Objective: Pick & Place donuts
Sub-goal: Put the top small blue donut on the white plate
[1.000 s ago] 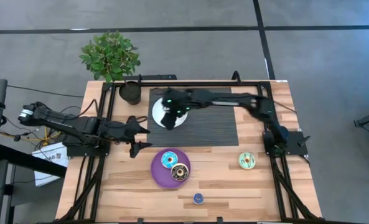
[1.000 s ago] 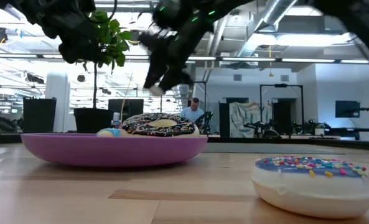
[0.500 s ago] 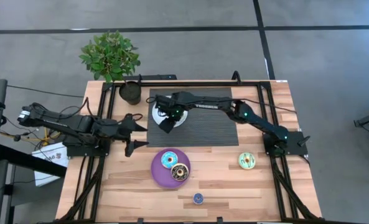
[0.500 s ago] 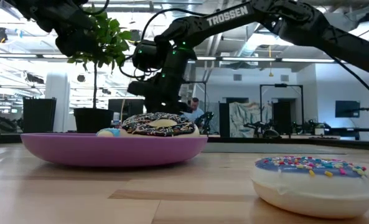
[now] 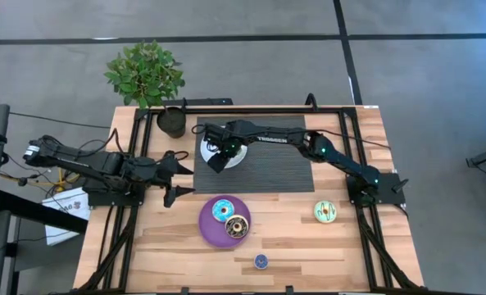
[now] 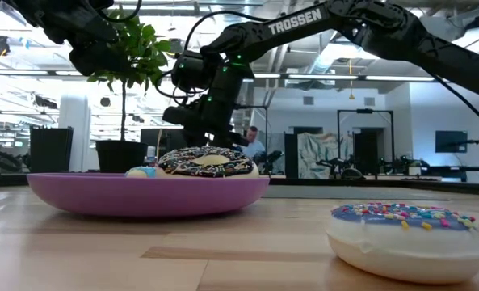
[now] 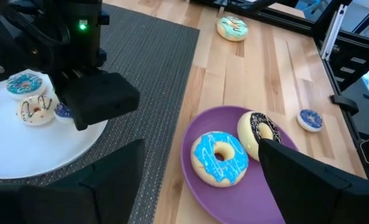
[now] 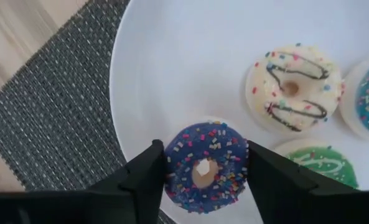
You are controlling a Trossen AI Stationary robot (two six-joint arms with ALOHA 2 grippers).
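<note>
Over white plate (image 5: pixel 236 156), right gripper (image 8: pixel 204 171) opens around purple mini donut (image 8: pixel 206 167); high view hides it. Cream mini (image 8: pixel 293 87) at 1 o'clock. Left gripper (image 5: pixel 175 174) spread, idle beside mat (image 5: pixel 283 168).

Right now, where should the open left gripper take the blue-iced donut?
Across the outer rim of the blue-iced donut, coming straight down: it lies flat on the purple plate. With the left gripper, avoid the side facing the chocolate donut, which sits close. The right gripper is opening around a mini donut.

wooden table (image 5: pixel 152 246), dark mat (image 5: pixel 279 168), purple plate (image 5: pixel 210 225)
</note>
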